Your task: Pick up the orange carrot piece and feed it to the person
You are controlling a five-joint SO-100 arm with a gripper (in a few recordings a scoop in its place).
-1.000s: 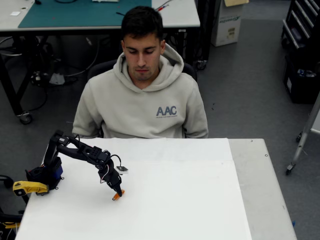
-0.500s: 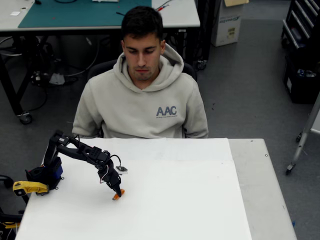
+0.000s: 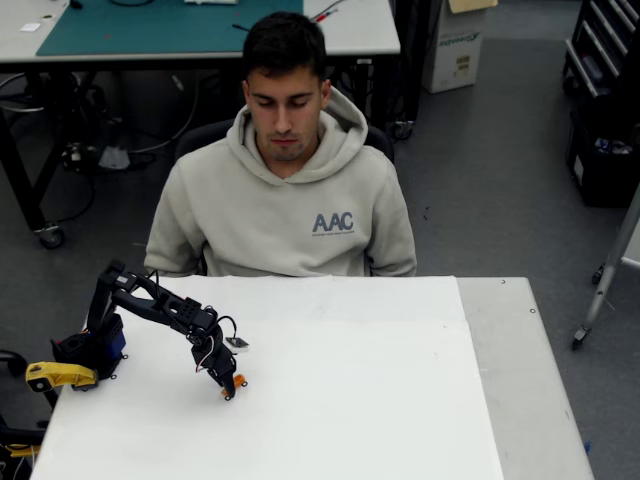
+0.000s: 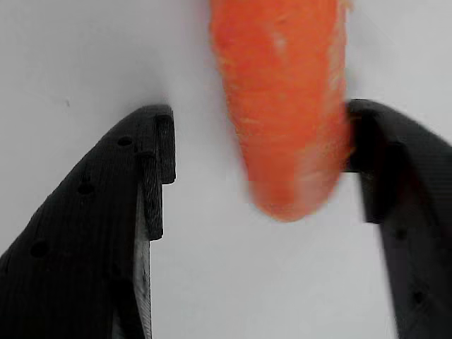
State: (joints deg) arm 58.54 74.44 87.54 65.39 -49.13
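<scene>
Orange carrot piece (image 4: pixel 286 106): bright, saturated orange in the wrist view, with a slightly rough, fibrous-looking surface, a paler fleck near the top and a rounded blunt end pointing toward the camera. Its edges are soft and somewhat blurred. It lies on the white table (image 3: pixel 380 400), running from the top of the wrist view down between the two black fingers.

Gripper (image 4: pixel 258 159): jaws parted, not clamped. Right finger (image 4: pixel 395 191) appears to touch the carrot's right flank, or sit just beside it; the blur prevents a firmer call. Left finger (image 4: pixel 152 162), ribbed along its inner pad, stands apart from the carrot with bare table showing in the gap.

Overhead view: the black arm reaches from its base at the left edge of the table, gripper (image 3: pixel 229 386) tip down at the surface. The carrot piece (image 3: pixel 238 381) shows as a small orange spot at the fingertips, on the left half of the table, closer to the near edge than to the far one.

Person (image 3: pixel 290 190) sits at the far side of the table in a beige hoodie printed "AAC", head tilted down toward the table, well apart from the carrot.

Yellow clamp part (image 3: pixel 58 375) sits by the arm base at the left edge.
</scene>
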